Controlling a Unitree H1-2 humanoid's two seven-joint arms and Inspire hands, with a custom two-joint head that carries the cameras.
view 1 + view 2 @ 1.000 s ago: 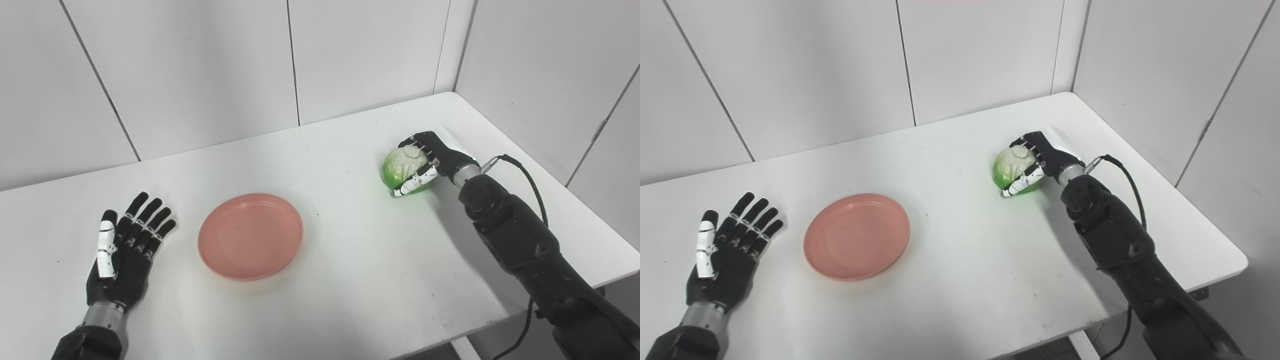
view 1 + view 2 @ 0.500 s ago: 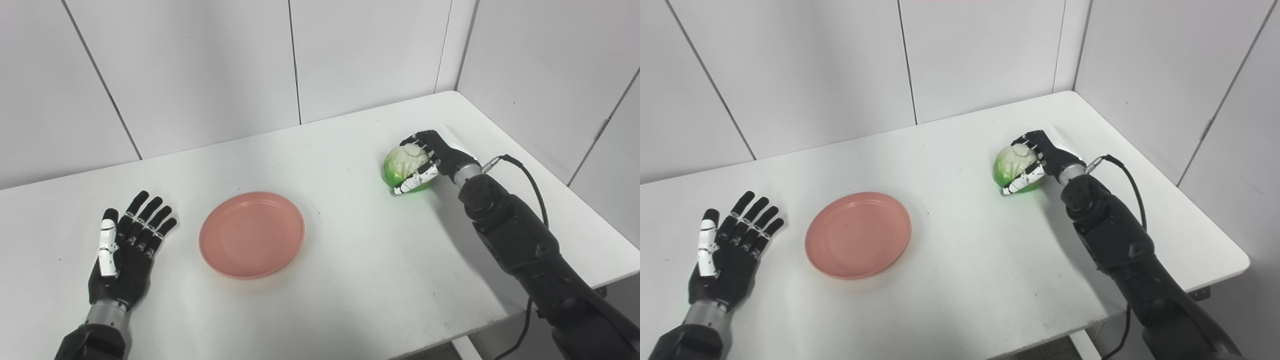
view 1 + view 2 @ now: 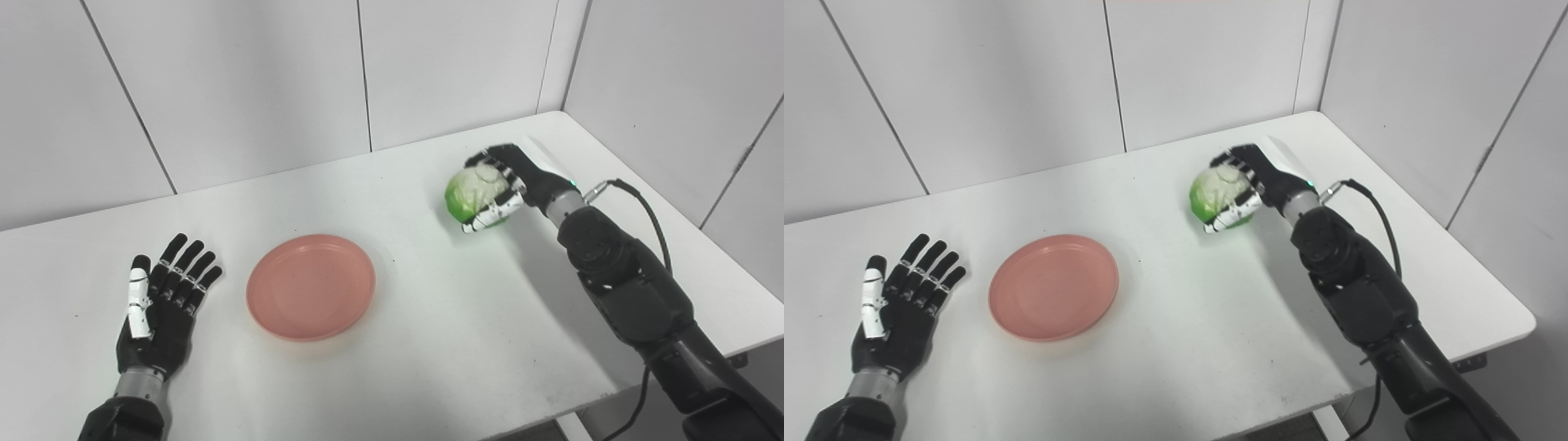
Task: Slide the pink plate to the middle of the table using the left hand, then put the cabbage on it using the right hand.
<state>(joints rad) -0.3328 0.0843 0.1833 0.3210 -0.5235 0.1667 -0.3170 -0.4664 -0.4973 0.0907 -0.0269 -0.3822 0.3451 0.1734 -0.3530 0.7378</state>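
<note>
The right hand (image 3: 511,184) is wrapped around the round green-and-white cabbage (image 3: 474,195), apparently just above the white table (image 3: 465,318). It should carry it level leftward and lower it onto the shallow pink plastic plate (image 3: 310,285). The left hand (image 3: 160,303) is held above the table, fingers spread, beside the plate.

You see a pink plate (image 3: 310,286), a pale green cabbage (image 3: 473,193), black-and-white hands, and a white worktop (image 3: 429,318).

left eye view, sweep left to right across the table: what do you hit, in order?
left hand, open and held above the table → pink plate → cabbage → right hand, closed around the cabbage from its right side
</note>
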